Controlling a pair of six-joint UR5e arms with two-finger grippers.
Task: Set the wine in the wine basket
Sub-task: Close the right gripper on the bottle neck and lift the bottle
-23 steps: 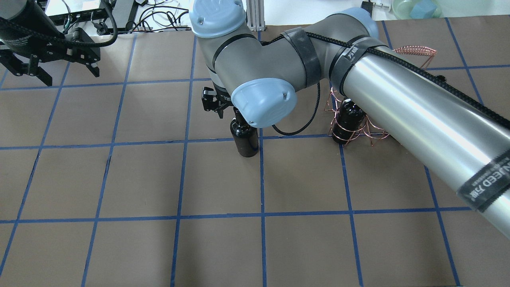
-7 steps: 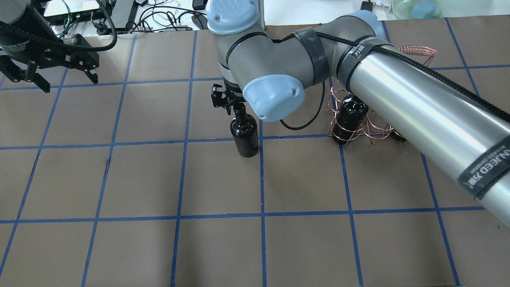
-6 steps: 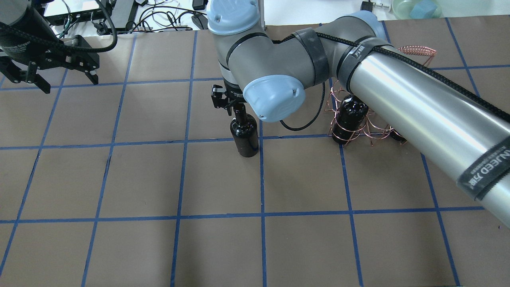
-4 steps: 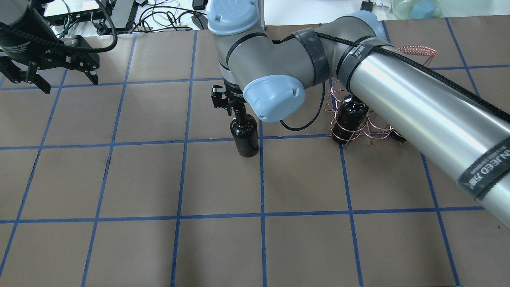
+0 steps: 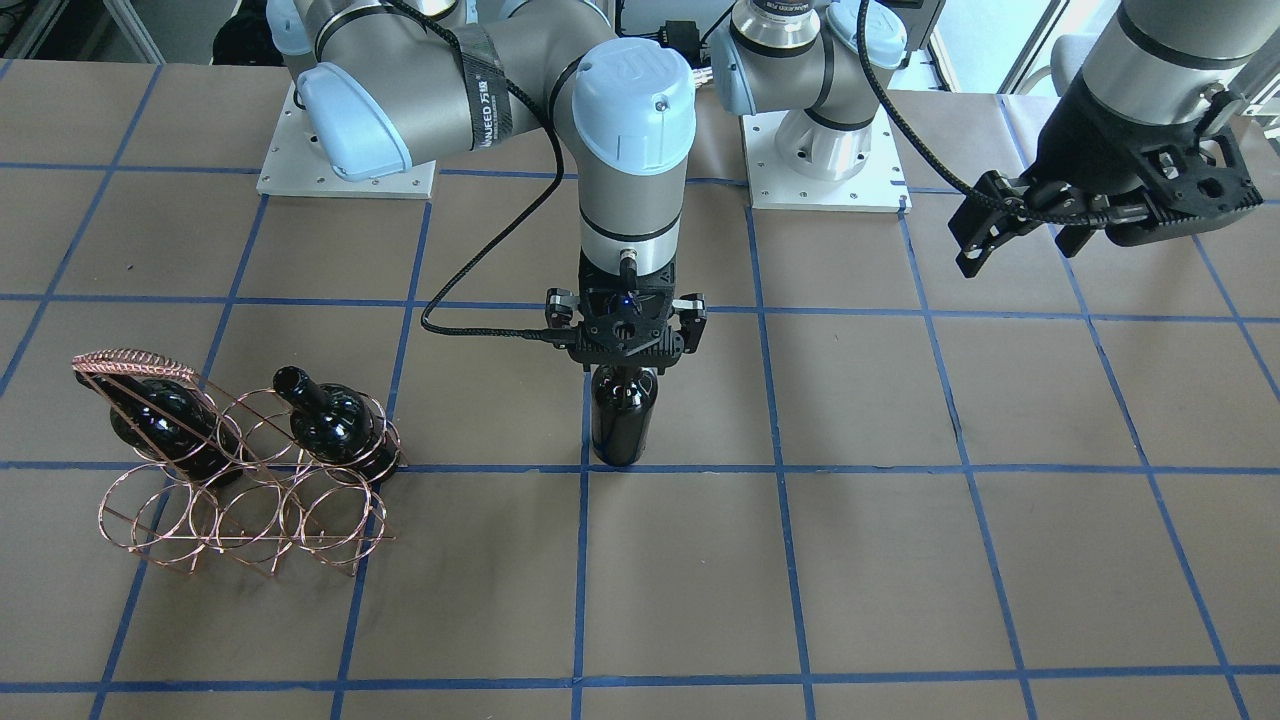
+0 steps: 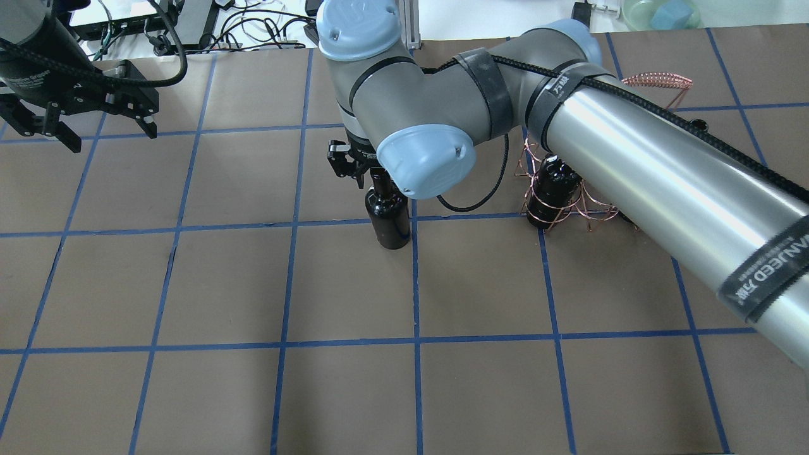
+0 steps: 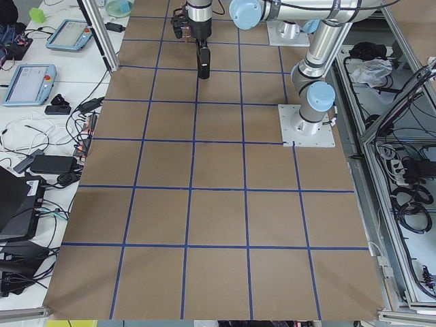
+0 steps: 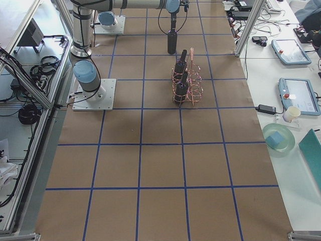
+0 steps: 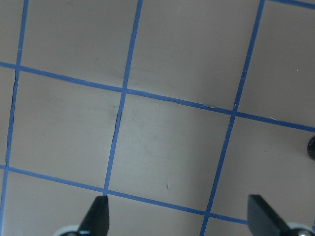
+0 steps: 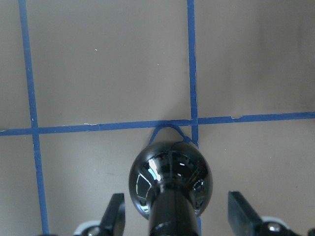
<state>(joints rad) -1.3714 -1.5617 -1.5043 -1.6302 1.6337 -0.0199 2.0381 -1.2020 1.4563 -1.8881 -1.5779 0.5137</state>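
One wine bottle (image 5: 622,420) (image 6: 392,221), glossy black, stands upright on a blue tape line mid-table. My right gripper (image 5: 623,362) (image 10: 177,211) hovers over it, open, a finger (image 10: 115,214) on each side of the neck, neither touching. The rose-copper wine basket (image 5: 240,500) (image 6: 556,212) sits on the table to the robot's right. It holds two black bottles, one under the handle (image 5: 165,420) and one (image 5: 330,420) in the ring at the end nearest the standing bottle, both leaning. My left gripper (image 5: 1020,240) (image 9: 179,216) hangs open over bare table, far to the robot's left.
Brown paper with a blue tape grid (image 6: 417,341) covers the table. Cables and electronics (image 6: 189,25) lie beyond its far edge. Tablets and a green bowl (image 8: 280,136) rest on a side bench. The right arm's long silver link (image 6: 663,189) hides part of the basket in the overhead view.
My right wrist has come down slightly above the bottle. The bottle, the basket and the left gripper have stayed where they were.
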